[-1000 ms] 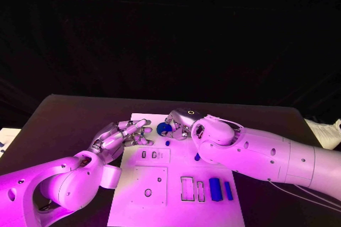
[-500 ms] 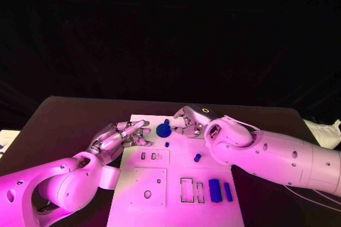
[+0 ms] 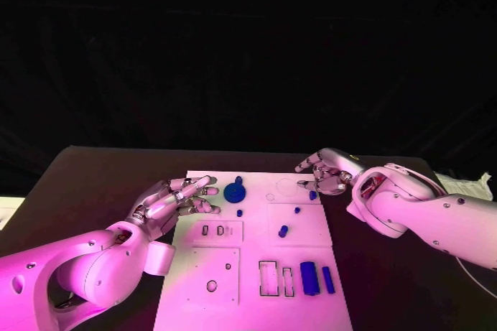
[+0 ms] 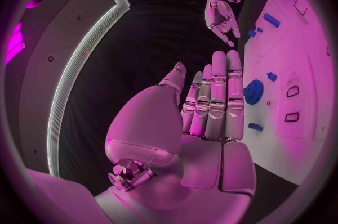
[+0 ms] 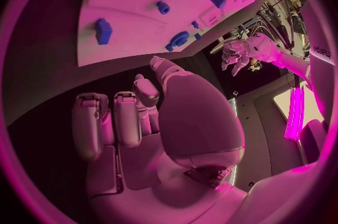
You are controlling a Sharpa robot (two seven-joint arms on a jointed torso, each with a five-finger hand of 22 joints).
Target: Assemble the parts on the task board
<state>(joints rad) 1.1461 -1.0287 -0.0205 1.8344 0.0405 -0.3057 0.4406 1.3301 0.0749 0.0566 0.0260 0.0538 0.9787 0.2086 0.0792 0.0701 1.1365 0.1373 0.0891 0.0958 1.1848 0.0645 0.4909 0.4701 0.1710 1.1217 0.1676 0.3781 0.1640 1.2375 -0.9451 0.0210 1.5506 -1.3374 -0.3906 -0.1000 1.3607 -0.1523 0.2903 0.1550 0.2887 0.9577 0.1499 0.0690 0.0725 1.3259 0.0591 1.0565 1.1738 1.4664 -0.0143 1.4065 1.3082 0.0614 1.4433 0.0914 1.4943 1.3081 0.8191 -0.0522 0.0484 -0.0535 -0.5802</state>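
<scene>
The left hand (image 3: pixel 176 199) is empty, fingers extended and slightly spread, hovering over the left edge of the task board (image 3: pixel 223 273). The right hand (image 3: pixel 326 171) is empty, fingers loosely curled, at the board's far right corner. A round blue gear (image 3: pixel 235 193) (beside the left fingertips) lies on the board; two blue bars (image 3: pixel 309 278) lie near its front right, on the white surface.

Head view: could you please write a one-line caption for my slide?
Both hands, left hand and right hand, hover empty beside the white task board carrying blue parts.
</scene>
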